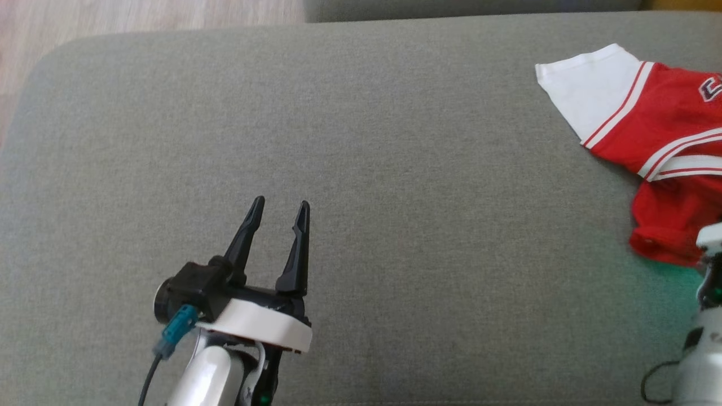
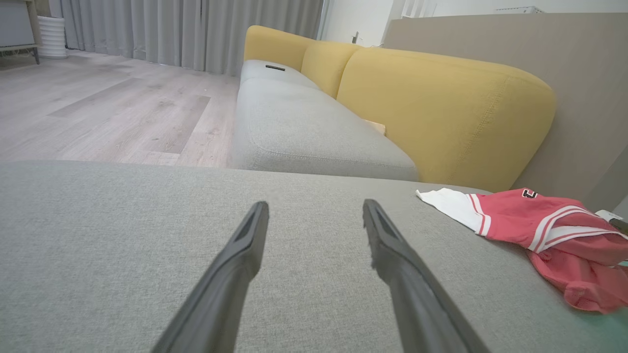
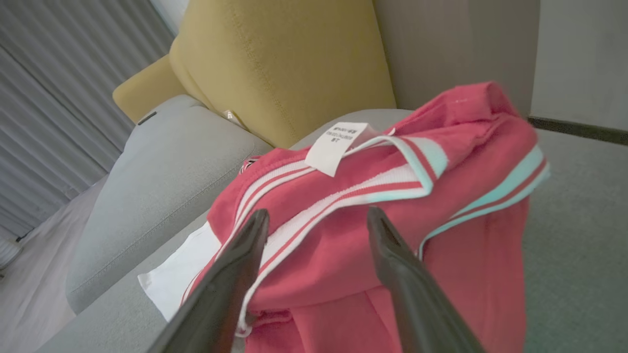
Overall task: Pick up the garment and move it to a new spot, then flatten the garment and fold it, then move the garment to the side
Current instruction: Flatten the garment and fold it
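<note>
The garment (image 1: 665, 146) is a red shirt with white sleeves and white striped trim, lying crumpled at the right edge of a grey cushion (image 1: 361, 169). In the left wrist view the garment (image 2: 544, 230) lies to the right of my fingers. My left gripper (image 1: 279, 211) hovers open over bare cushion, far left of the garment, nothing between its fingers. My right gripper (image 3: 318, 218) is open, its two dark fingers spread just in front of the bunched red fabric (image 3: 373, 235) and its white label (image 3: 336, 144). The right arm's pale forearm (image 1: 705, 316) shows at the lower right.
A yellow backrest (image 2: 441, 108) and a second grey seat cushion (image 2: 304, 127) stand beyond the cushion. Wooden floor (image 2: 108, 108) and grey curtains (image 2: 186, 29) lie to the far left. A beige wall panel (image 2: 579, 59) rises behind the garment.
</note>
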You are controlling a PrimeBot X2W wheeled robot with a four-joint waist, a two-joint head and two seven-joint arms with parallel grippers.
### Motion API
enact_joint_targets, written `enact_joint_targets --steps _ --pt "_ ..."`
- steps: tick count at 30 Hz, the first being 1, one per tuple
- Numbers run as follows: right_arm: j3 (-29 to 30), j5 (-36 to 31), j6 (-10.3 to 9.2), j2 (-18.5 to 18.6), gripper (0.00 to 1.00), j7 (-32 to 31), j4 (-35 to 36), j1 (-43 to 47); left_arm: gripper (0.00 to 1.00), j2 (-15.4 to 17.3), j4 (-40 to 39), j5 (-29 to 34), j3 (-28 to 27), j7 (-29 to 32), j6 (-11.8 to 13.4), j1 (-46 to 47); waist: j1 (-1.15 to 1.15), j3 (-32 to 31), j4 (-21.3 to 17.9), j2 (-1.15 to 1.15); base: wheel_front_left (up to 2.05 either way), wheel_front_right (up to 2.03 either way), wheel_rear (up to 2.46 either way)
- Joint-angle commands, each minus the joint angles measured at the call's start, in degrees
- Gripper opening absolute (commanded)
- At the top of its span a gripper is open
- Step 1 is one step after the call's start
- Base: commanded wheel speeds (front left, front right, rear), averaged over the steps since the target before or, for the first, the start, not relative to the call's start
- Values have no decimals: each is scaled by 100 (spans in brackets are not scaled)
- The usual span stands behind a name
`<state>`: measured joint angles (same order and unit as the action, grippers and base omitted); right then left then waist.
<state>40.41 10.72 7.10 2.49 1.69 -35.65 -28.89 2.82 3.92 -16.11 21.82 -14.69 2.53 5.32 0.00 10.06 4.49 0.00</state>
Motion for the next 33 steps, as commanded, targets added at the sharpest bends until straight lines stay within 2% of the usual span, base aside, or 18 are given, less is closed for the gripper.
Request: enact_joint_targets --steps 1,9,10,11,15,19,23,29,33 --pt "-81 -75 39 39 100 -22 136 -201 100 6 -177 69 -136 -30 -1 277 0 31 21 0 0 0 0" --pt "591 -562 39 39 100 -190 -169 -710 100 6 -164 62 -112 -30 -5 352 0 122 92 0 0 0 0" --pt "621 -599 39 39 42 -178 -179 -756 100 6 -162 60 -111 -30 -3 358 0 124 95 0 0 0 0" --pt "636 -630 39 39 0 -163 -186 -795 100 6 -160 56 -111 -30 2 361 0 121 97 0 0 0 0" --pt "471 -693 39 39 0 -66 -171 -885 100 6 -153 31 -79 -30 22 356 0 93 98 0 0 0 0" --pt "-148 -528 39 39 0 21 -125 -887 100 6 -142 0 -57 -30 39 326 0 6 96 0 0 0 0" --pt "-1259 51 39 39 0 -42 -12 -907 100 6 -145 -45 -44 -30 58 299 0 -124 123 0 0 0 0" --pt "-3084 1086 39 39 0 -326 538 -965 100 6 -136 -143 21 -30 79 226 0 -373 290 0 0 0 0" --pt "-3949 1598 39 39 0 -499 808 -1103 100 6 -145 -206 77 -30 103 152 0 -522 532 0 0 0 0"
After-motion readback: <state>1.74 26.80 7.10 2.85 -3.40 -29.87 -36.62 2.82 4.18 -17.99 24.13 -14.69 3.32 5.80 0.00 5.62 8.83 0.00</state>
